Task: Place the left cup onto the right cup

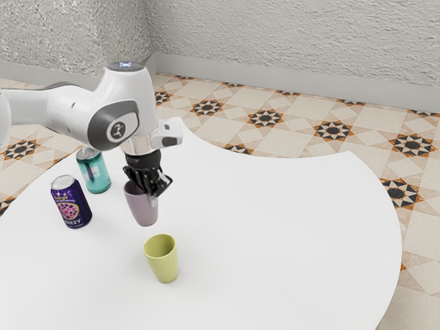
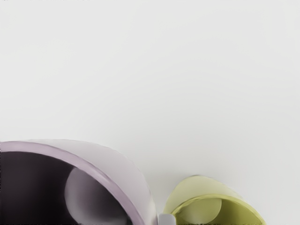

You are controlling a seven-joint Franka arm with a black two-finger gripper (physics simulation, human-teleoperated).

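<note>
A mauve cup [image 1: 141, 206] hangs upright under my gripper [image 1: 149, 188], which is shut on its rim at the side toward the exterior view's right. Whether the cup's base touches the white table [image 1: 289, 227] I cannot tell. A yellow-green cup [image 1: 161, 258] stands upright on the table a short way in front of the mauve one, with a small gap between them. In the wrist view the mauve cup's open mouth [image 2: 70, 187] looms large just under my hand, and the yellow-green cup [image 2: 211, 206] shows beside it, also open side up.
A purple can [image 1: 71, 201] and a teal can [image 1: 93, 170] stand on the table at the exterior view's left, close to the mauve cup. The table's curved edge runs along the right, with patterned floor tiles [image 1: 330, 130] beyond.
</note>
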